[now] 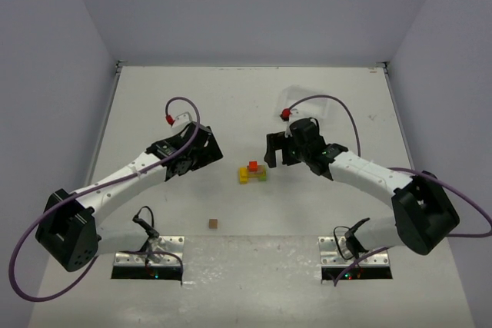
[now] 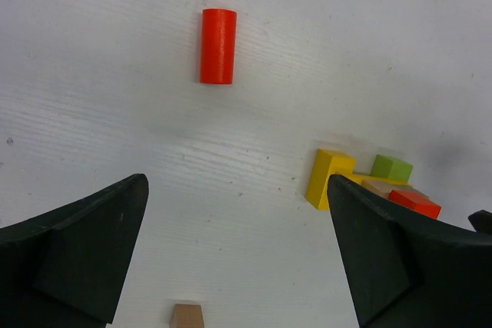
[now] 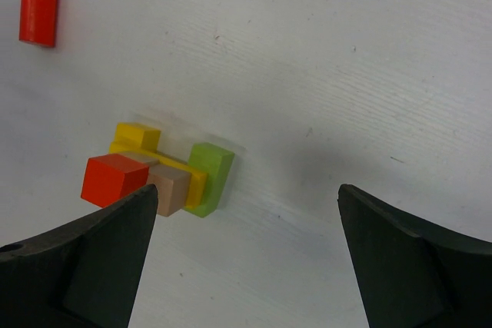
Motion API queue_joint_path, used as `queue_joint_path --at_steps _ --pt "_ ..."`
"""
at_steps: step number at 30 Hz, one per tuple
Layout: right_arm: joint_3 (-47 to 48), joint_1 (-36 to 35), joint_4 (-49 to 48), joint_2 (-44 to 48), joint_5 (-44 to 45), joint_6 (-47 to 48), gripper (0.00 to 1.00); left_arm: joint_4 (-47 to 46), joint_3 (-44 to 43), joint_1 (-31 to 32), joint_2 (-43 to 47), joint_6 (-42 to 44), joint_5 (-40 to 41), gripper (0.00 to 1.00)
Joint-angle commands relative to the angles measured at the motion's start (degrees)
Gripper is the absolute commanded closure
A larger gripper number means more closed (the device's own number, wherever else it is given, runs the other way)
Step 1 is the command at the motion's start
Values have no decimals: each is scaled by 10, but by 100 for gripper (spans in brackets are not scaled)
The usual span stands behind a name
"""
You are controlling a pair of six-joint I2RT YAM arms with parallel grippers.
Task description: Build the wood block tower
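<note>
Left hand (image 1: 211,149) and right hand (image 1: 270,152) gape, flanking wood block tower (image 1: 251,172)

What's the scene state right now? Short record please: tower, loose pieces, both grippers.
tower: wood block tower, mid-table between the two grippers; yellow and green at the base, brown and red above
loose pieces: red cylinder lying on its side; loose brown block nearer the arm bases
left gripper: open, holding nothing
right gripper: open, holding nothing
contact: neither gripper touches the tower
</note>
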State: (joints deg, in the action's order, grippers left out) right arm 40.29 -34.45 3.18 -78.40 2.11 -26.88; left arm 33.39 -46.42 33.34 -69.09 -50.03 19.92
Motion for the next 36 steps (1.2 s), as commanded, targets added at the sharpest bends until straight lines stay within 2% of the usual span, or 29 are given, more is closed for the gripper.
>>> queue_joint_path --at_steps 1,36 --pt "25 -14 -18 -11 -15 17 1 -19 10 -12 16 10 6 0" --pt "32 -32 -47 -63 -18 0 1 -2 24 -13 34 16 6 0"
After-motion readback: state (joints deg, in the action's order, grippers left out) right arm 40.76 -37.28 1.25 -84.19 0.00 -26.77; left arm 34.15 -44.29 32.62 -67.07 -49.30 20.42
